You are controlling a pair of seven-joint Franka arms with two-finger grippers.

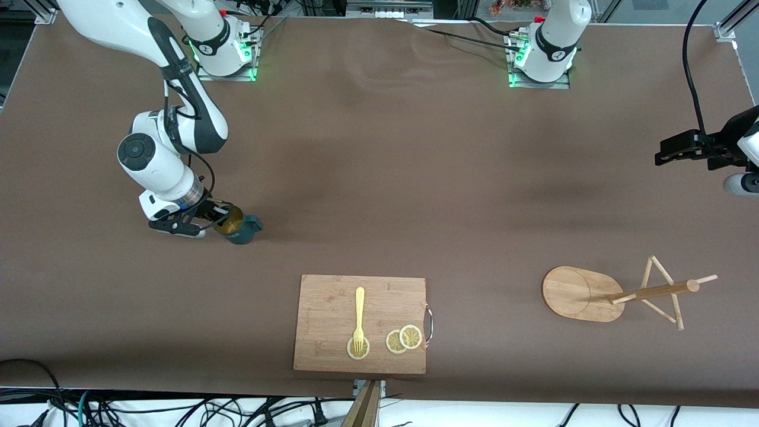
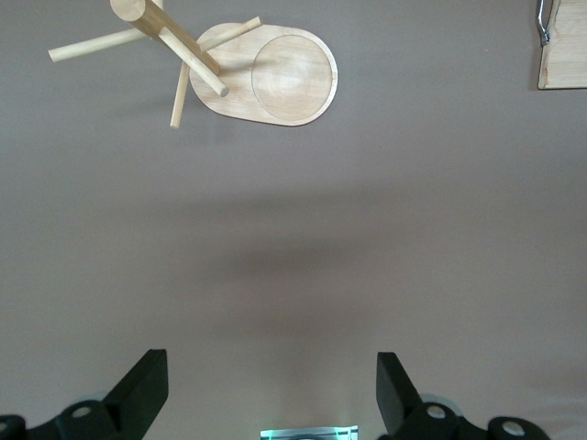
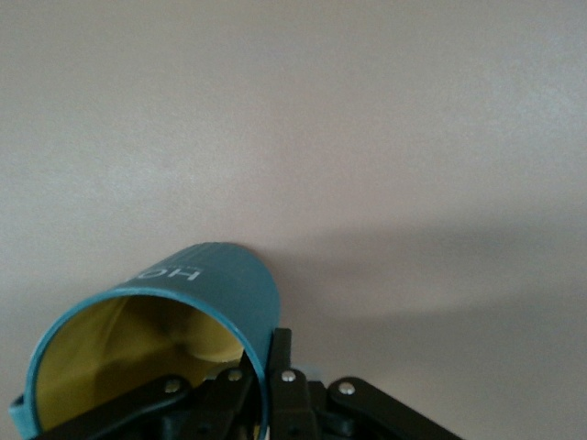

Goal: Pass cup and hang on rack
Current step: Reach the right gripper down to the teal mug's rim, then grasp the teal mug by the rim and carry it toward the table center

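The cup (image 1: 239, 226) is sitting on the worktop (image 1: 379, 178) toward my right arm's end, well apart from the rack (image 1: 616, 292), which is standing upright; passing and hanging are both waiting; my right pincer (image 1: 214, 222) is clenching its rim; my left pincer (image 2: 271, 394) is waiting, spread wide, holding nothing.

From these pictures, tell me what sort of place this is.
Probably a robotics lab bench: the table is edged with aluminium framing and loose cables, and staged kitchen props sit on it, namely a cutting board and rack.

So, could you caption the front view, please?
Right gripper shut on the cup rim; left gripper waits open.
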